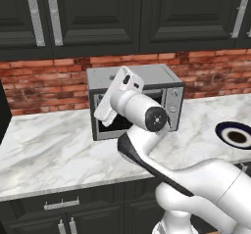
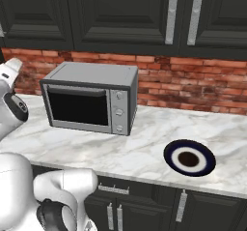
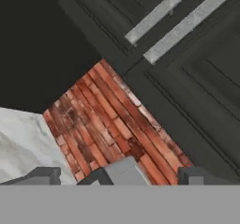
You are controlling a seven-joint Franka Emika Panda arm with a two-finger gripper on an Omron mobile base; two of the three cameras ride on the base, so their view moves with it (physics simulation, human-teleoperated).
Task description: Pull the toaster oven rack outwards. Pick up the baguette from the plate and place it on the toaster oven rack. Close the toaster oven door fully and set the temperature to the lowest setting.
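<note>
Nearest: white arm (image 1: 211,189), folded up before the toaster oven (image 2: 89,97) on the marble counter (image 2: 144,143). Toaster oven door (image 2: 78,107) upright, seemingly shut. Plate (image 2: 205,169) well to its right, no loaf on it. Gripper (image 3: 119,176) spread wide, empty, aimed at brick wall (image 3: 108,124). Likely risks: turning the wrong knob (image 2: 119,112) of three, or slipping off one.

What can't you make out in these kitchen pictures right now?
- Boxy silver-grey toaster oven: the white arm covers part of its front in the left base view.
- Wire rack: hidden behind the dark glass door.
- Round navy-rimmed plate: cut by the left base view's right edge.
</note>
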